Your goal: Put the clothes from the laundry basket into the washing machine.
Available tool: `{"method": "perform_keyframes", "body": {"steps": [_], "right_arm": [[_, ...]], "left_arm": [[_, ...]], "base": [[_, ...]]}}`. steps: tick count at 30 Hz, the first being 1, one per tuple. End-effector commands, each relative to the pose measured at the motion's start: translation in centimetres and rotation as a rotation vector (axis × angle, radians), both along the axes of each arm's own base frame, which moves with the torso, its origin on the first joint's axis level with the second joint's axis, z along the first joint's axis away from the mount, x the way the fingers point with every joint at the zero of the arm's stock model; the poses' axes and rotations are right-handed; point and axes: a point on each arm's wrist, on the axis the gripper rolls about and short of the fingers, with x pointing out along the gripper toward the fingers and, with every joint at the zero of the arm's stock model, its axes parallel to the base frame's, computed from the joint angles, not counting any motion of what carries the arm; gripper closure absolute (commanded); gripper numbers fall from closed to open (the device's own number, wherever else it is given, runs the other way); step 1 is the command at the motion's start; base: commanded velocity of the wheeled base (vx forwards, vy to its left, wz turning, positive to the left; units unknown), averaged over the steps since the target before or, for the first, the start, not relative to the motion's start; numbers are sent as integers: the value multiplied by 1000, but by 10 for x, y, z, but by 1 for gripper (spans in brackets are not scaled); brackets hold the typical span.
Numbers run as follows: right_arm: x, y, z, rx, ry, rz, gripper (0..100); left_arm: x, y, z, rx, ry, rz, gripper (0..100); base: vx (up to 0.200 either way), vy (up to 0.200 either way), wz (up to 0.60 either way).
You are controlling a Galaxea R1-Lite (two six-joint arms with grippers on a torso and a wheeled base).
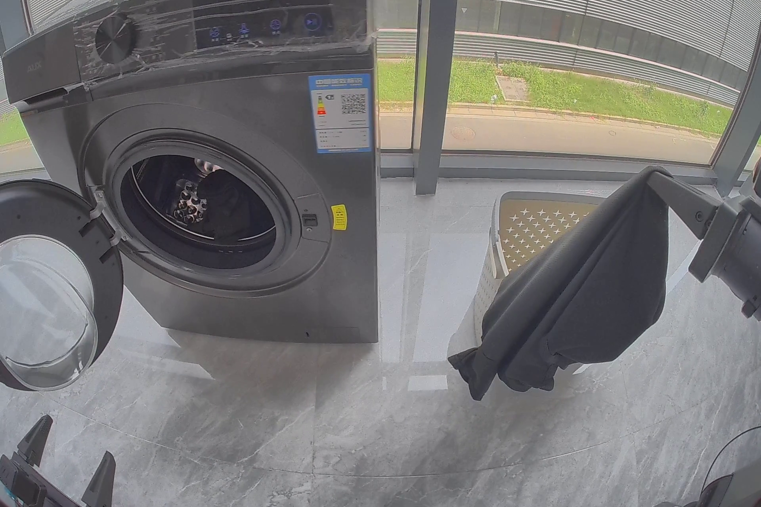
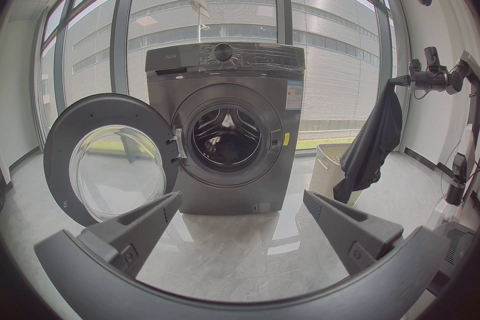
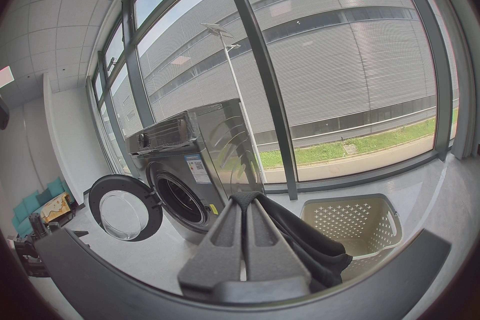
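Now the right pincer (image 1: pixel 656 176) is clamped tight on the top edge of a dark grey garment (image 1: pixel 587 295) and holds it up in the air at the right of the scene. In the right wrist view its two fingers (image 3: pixel 227 241) lie pressed together with the cloth pinched at their tips. The garment hangs from that one point in a long loose fold. Its lowest corner dangles to the left and near side, just above the pale marbled floor (image 1: pixel 357 413).

From the head view the cloth hangs in front of the laundry basket (image 1: pixel 507 207) and hides its near right part. Whether it brushes the rim cannot be told. The laundry basket is cream with star-shaped holes in its walls. It stands on the floor at the right, close to the tall window (image 1: pixel 571 17).

To the left stands the washing machine (image 1: pixel 238 97), a dark grey front loader with clear film over its control panel. It is well apart from the basket, with bare floor between them. Its round door (image 1: pixel 47 295) is swung fully open to the left, showing the glass bowl. Through the open mouth of the drum (image 1: pixel 158 192) a dark bundle (image 1: pixel 230 211) lies inside.

The left pincer (image 1: pixel 70 453) sits low at the near left, well short of the machine. Its fingers are spread wide and it holds nothing.
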Motion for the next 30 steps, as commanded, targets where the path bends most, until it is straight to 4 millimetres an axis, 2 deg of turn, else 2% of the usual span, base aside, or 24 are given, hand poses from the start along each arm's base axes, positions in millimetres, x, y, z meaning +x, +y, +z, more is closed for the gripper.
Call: {"method": "perform_keyframes", "body": {"steps": [1, 8, 23, 30], "right_arm": [[-2, 0, 0, 1, -2, 8, 100], [-2, 0, -1, 0, 2, 8, 100], [-2, 0, -3, -6, 9, 9, 100], [-2, 0, -6, -13, 18, 11, 100]], "left_arm": [[0, 0, -5, 1, 2, 0, 0], [0, 0, -5, 2, 2, -2, 0], [0, 0, -5, -1, 4, -1, 0], [0, 0, -5, 1, 3, -2, 0]], "base": [[0, 200, 0], [0, 29, 0], [-200, 0, 0], [0, 0, 0]]}}
